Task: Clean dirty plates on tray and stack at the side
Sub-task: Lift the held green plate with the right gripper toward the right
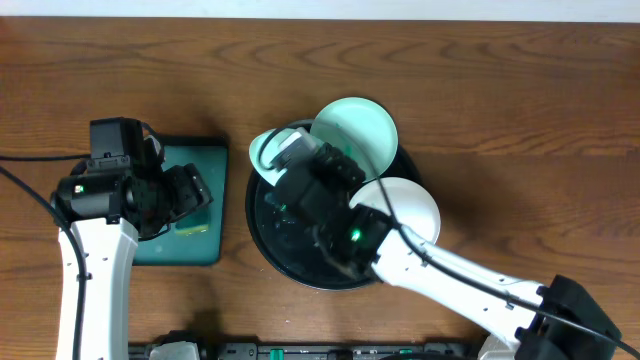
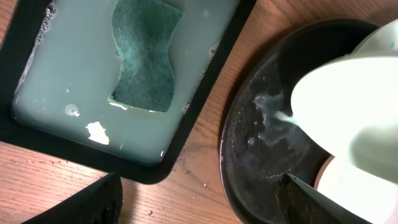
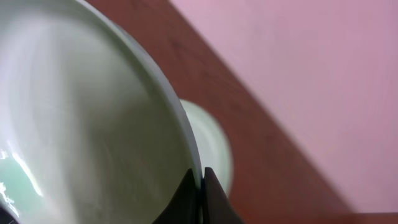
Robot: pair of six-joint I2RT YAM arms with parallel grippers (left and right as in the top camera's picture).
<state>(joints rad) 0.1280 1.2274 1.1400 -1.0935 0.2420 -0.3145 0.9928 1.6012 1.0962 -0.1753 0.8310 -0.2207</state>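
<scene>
Right gripper [image 3: 200, 186] clamps the tilted mint plate [image 3: 93, 124] by its rim over the black tray [image 2: 249, 162]; left gripper [image 2: 199, 208], wide open and empty, hangs nearest the sponge [image 2: 144, 56], just ahead.

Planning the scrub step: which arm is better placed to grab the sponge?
Left. The left hand hangs open near the sponge; the right hand is shut on the rim of a tilted plate.
</scene>
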